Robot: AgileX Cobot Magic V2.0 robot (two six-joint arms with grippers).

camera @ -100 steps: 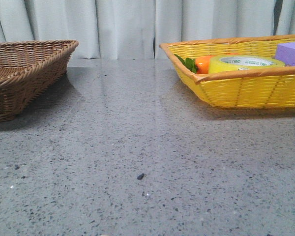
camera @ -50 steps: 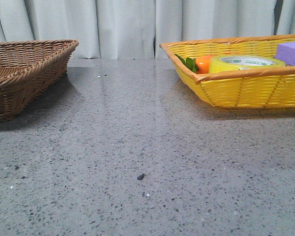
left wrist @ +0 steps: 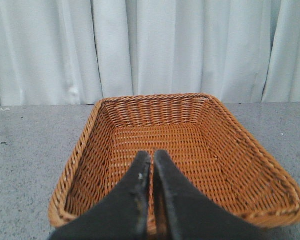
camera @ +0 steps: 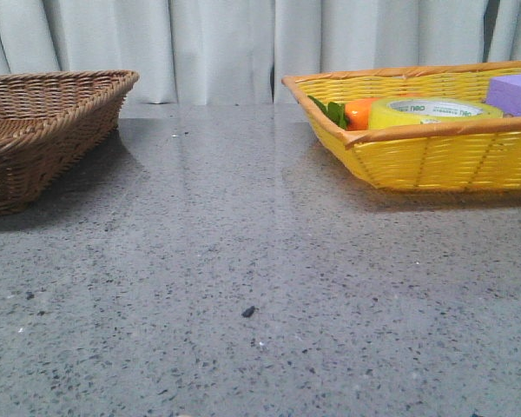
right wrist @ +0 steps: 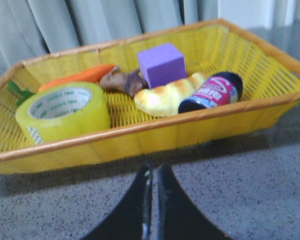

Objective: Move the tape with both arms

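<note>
The yellow tape roll [camera: 434, 113] lies flat in the yellow basket [camera: 434, 161] at the right. In the right wrist view the tape [right wrist: 65, 112] shows its white printed core, at one end of the basket [right wrist: 140, 132]. My right gripper [right wrist: 153, 171] is shut and empty, over the table just short of the basket's near wall. My left gripper [left wrist: 152, 159] is shut and empty, over the near rim of the brown wicker basket [left wrist: 240, 150]. Neither arm shows in the front view.
The brown basket [camera: 35, 130] stands at the left and holds nothing. The yellow basket also holds an orange carrot [right wrist: 77, 77], a purple block [right wrist: 161, 64], a croissant [right wrist: 165, 97], a dark bottle [right wrist: 212, 92] and a brown lump [right wrist: 121, 81]. Grey curtains hang behind.
</note>
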